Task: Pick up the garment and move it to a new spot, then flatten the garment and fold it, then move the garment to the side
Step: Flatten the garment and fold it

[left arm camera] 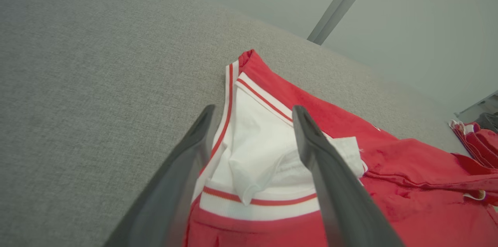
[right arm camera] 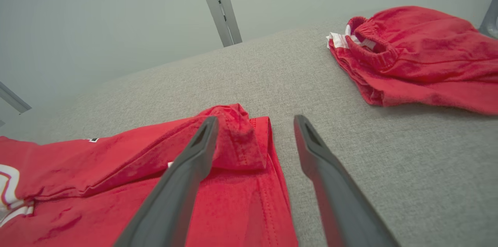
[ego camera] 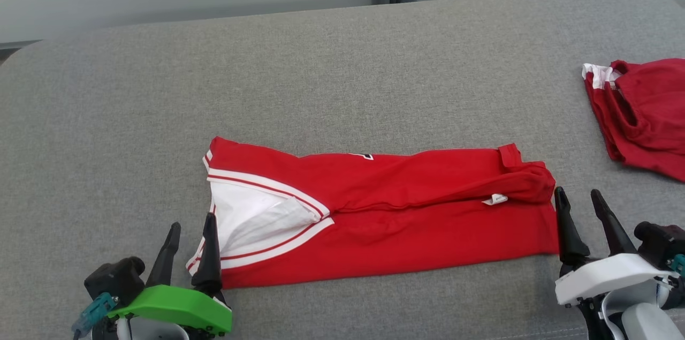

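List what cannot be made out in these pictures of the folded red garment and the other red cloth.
- Head view: dark print on the folded garment, tucked under a fold, too small to read.
- Head view: white tag, too small to read.
- Head and right wrist views: second red cloth, cut off by the right edge.
- Head view: garment's near-left corner, hidden behind a finger of the left gripper.

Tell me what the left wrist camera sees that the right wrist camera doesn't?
Left wrist view: the open left pincer straddling the white, red-striped trim of the red jersey. Right wrist view: the open right pincer at the bunched corner, one finger over cloth, one over the grey cushion. Both: the red jersey, the grey cushion and a second red garment lying apart.
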Motion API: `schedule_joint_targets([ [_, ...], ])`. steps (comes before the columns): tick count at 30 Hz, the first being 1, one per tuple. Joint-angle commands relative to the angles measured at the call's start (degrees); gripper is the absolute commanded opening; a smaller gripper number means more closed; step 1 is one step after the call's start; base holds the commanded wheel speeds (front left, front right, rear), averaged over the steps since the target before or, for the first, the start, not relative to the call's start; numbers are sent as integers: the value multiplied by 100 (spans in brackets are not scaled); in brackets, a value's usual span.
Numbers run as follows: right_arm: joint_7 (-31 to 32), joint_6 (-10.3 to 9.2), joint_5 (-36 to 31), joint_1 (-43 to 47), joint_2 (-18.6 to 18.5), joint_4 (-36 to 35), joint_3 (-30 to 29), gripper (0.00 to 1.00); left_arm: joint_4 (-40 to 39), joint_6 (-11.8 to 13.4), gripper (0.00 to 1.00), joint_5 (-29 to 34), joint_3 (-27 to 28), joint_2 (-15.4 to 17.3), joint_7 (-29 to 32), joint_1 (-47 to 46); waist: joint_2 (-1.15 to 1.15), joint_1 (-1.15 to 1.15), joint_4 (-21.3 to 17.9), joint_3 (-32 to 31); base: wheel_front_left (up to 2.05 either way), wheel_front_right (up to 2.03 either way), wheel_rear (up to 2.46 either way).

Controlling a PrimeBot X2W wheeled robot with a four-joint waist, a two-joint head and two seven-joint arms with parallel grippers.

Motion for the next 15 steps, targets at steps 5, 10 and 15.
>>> schedule_joint_targets([
  [5, 53, 0, -182, 360, 145, -337, -211, 100, -195, 72, 100, 182, -6, 43, -97, 24, 0, 0, -76, -207, 0, 0, 0],
  [10, 185, 0, -325, 502, 205, -544, -309, 100, -237, 55, 100, 347, -95, 20, -141, -130, 0, 0, -124, -416, 0, 0, 0],
  [15, 295, 0, -440, 541, 220, -650, -366, 100, -188, 58, 100, 474, -154, -61, -197, -230, 0, 0, -99, -616, 0, 0, 0],
])
